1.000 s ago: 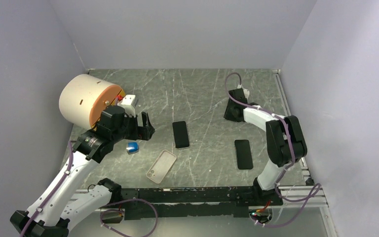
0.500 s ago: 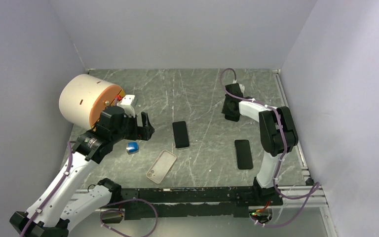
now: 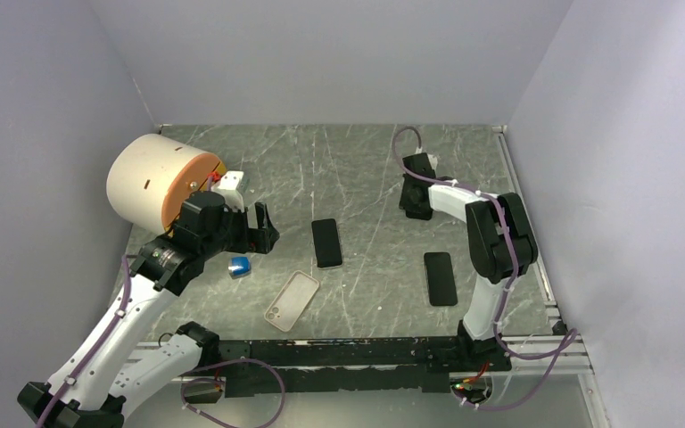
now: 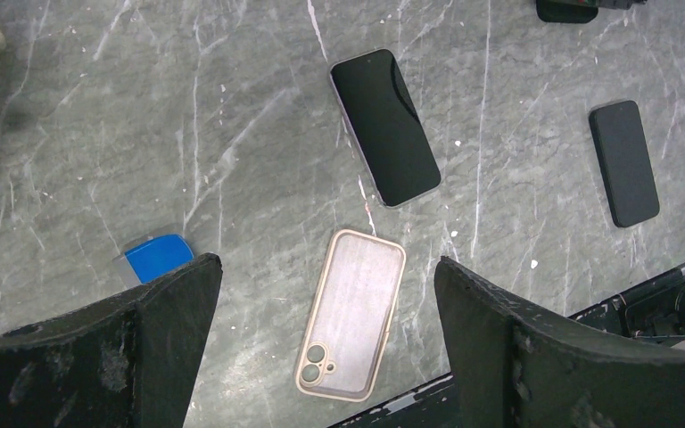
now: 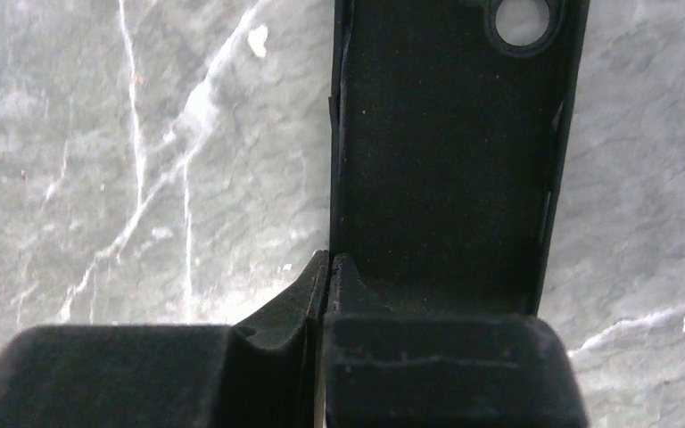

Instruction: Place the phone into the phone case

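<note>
Lying flat by the near edge of the table (image 3: 366,160), the beige phone case (image 3: 292,300) — hollow side up, black phone (image 3: 326,242) just beyond it mid-table, left gripper (image 3: 264,229) spread wide over the left side, right gripper (image 3: 416,203) pinching a black case (image 5: 446,160) by its wall — toward the far right corner.

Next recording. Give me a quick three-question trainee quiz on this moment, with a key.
1. What is the right gripper shut on?
2. True or false: the pale beige translucent phone case already holds a phone.
3. The glossy black phone nearest that case lies: A. touching the case; B. apart from it, on the grey marbled table; C. inside the case.

Key
1. The rim of a black shell with a round hole.
2. False; the case lies empty.
3. B.
</note>
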`<state>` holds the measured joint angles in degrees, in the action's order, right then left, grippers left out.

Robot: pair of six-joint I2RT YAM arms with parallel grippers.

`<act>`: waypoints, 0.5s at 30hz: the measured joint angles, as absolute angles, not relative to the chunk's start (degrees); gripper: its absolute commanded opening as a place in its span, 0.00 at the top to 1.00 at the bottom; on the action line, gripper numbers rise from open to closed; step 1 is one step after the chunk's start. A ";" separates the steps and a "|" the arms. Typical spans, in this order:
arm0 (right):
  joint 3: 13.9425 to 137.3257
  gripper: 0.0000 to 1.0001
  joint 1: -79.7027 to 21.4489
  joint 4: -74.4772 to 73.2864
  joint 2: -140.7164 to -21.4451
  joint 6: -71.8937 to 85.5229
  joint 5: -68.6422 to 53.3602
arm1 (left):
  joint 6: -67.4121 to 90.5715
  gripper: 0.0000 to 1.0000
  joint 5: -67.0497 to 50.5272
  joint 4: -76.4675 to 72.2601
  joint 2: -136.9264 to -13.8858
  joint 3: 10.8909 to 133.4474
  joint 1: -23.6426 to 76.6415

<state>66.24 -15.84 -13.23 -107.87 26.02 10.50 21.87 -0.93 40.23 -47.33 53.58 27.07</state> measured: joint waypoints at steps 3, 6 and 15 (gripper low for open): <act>64.10 1.00 -17.30 -13.34 -106.02 25.91 10.09 | 21.87 0.06 -0.86 40.23 -47.33 53.58 27.07; 61.04 1.00 -19.64 -13.63 -103.26 25.91 9.65 | 21.87 0.06 -0.71 40.23 -47.33 53.58 27.07; 51.31 1.00 -29.06 -14.33 -92.79 28.38 7.14 | 21.87 0.06 -0.56 40.18 -45.78 53.58 27.07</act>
<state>51.31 -29.06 -14.33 -92.79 28.38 7.14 21.87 -0.56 40.18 -45.78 53.58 27.07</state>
